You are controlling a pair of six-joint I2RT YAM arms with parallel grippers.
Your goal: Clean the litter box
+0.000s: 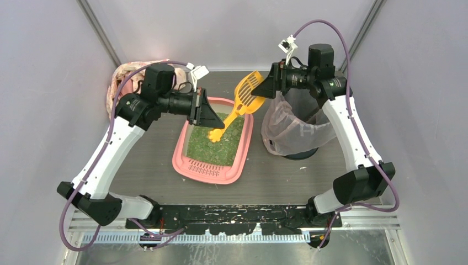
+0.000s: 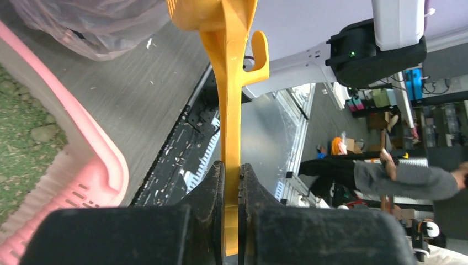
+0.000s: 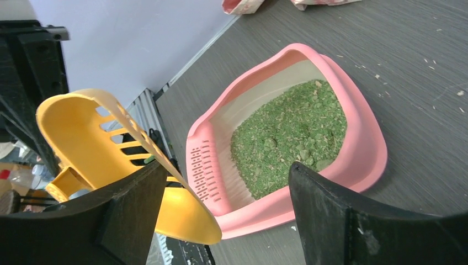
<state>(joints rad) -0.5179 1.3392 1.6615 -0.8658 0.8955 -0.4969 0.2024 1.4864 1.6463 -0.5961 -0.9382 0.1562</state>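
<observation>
The left gripper [image 2: 230, 168] pinches the yellow scoop [image 1: 243, 99] by its handle above the litter box [image 1: 182, 157] — the right gripper [image 3: 226, 171] is spread wide at its slotted head.

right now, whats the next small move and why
Probably close the right claw on the head of the yellow slotted plastic scoop, so the left can let go: it looks empty, the left claw clamps its handle, the right claw stands open.

The table [image 1: 287, 185] is a dark grey wood-grain top. The pink litter box [image 1: 212, 174] sits flat on it, with green granules inside. Just right of the litter box stands a dark bin [image 1: 292, 135] lined with a pinkish bag. Back-left of the litter box there's a crumpled pinkish bundle [image 1: 120, 80], and a few pale crumbs [image 1: 303, 168] lie off to its right.
</observation>
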